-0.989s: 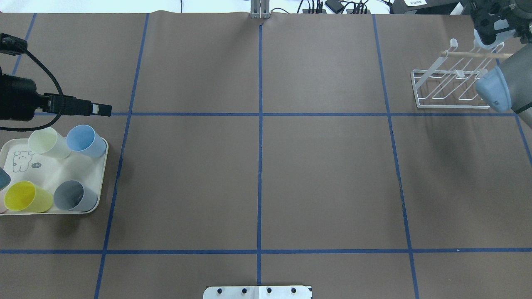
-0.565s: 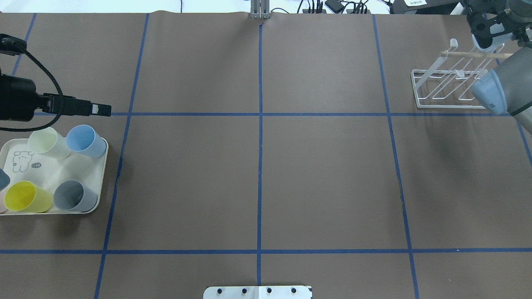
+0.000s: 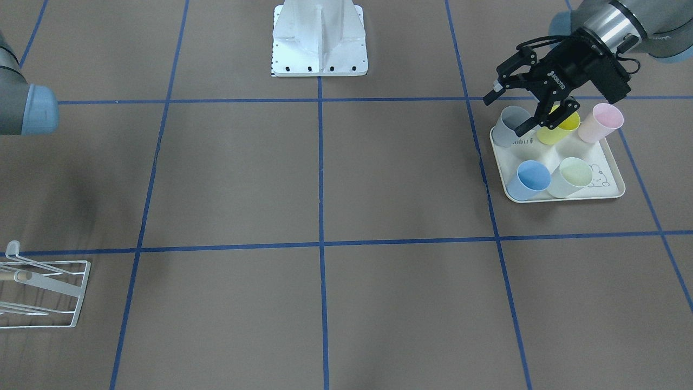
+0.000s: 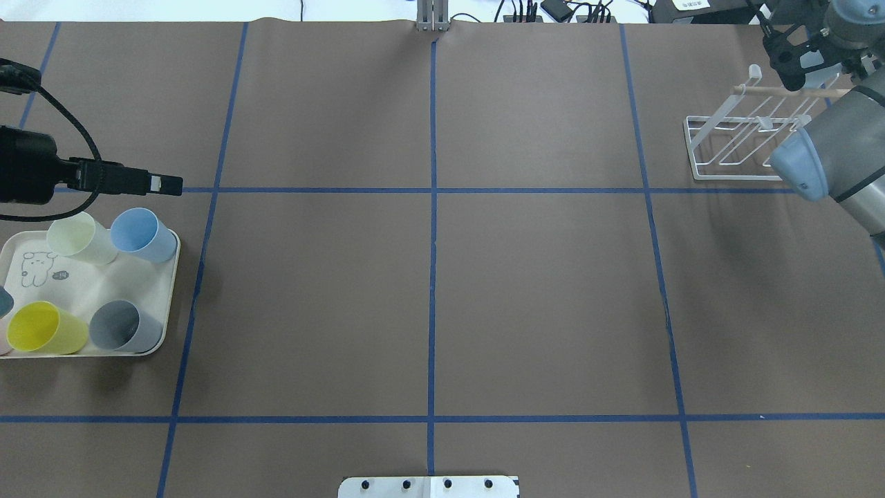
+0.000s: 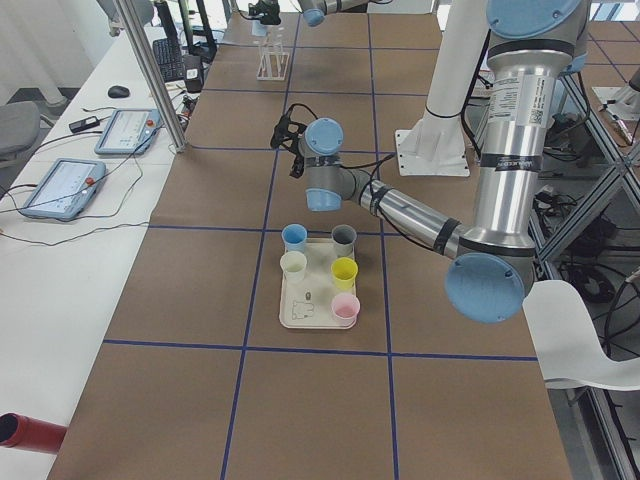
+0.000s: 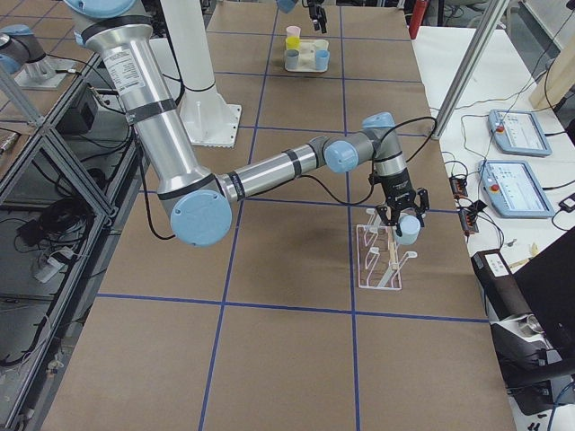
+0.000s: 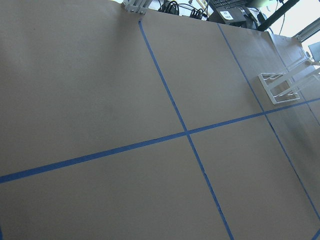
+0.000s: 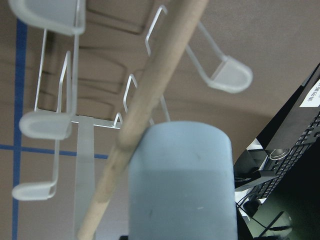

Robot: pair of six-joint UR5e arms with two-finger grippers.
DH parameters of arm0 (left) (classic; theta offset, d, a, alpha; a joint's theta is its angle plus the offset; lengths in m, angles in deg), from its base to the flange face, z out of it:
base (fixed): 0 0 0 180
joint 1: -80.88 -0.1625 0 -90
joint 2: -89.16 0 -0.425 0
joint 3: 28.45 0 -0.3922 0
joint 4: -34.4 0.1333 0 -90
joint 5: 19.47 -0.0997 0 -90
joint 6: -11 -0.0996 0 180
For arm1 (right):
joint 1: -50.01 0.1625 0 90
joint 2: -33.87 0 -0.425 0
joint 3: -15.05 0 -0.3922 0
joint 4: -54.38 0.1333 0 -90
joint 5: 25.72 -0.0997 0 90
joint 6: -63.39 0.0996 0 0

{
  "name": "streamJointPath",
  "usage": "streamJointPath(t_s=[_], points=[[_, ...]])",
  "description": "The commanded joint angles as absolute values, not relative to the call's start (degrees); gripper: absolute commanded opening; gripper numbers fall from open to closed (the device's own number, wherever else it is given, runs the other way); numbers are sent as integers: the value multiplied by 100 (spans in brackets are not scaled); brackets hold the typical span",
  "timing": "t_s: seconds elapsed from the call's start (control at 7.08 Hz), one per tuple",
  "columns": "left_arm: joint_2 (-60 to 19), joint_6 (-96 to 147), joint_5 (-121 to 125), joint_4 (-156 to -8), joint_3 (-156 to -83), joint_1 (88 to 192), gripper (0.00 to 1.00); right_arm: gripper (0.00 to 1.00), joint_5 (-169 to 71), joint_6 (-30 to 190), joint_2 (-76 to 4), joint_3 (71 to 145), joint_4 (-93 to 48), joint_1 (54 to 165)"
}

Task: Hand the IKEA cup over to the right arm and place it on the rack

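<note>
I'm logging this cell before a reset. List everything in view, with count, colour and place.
Tray cups: 5, grey cup, yellow cup, pink cup, blue cup, green cup, upright on the tray.
Held cup: 1, blue-grey, at the rack's dowel.
Tray: 1, cream, table end on the robot's left.
Rack: 1, white wire with wooden dowel, table end on the robot's right.
Tablets: 2, grey with blue screens, side bench.
Table: 1, brown with blue tape grid.
Left gripper: 1, black, open, above the grey and yellow cups.
Right gripper: 1, black, shut on the held cup, over the rack.
</note>
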State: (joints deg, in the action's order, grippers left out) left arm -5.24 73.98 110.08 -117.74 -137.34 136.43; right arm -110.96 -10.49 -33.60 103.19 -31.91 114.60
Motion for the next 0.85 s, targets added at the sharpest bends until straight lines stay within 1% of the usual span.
streamJointPath(t_s=[0.0,0.14,0.28,0.42,0.57,0.71], points=[[-523,7401,11008,-11774,-13735,13643,100,17,-10939,-1052,-3319,10233,-3193,11347],[-523,7401,11008,-11774,-13735,13634,100,29,-10939,-1052,-3301,10198,-3185,11303],[-532,7401,11008,-11774,-13726,13634,100,51,-10930,-1052,-3301,10188,-3185,11303],[-532,7401,11008,-11774,-13735,13634,100,77,-10913,-1052,-3301,10188,-3185,11303],[-532,7401,11008,-11765,-13735,13634,100,98,-10800,-1044,-3319,10180,-3080,11303],[-532,7401,11008,-11774,-13735,13634,100,98,-10798,-1044,-3336,10162,-2992,11303]])
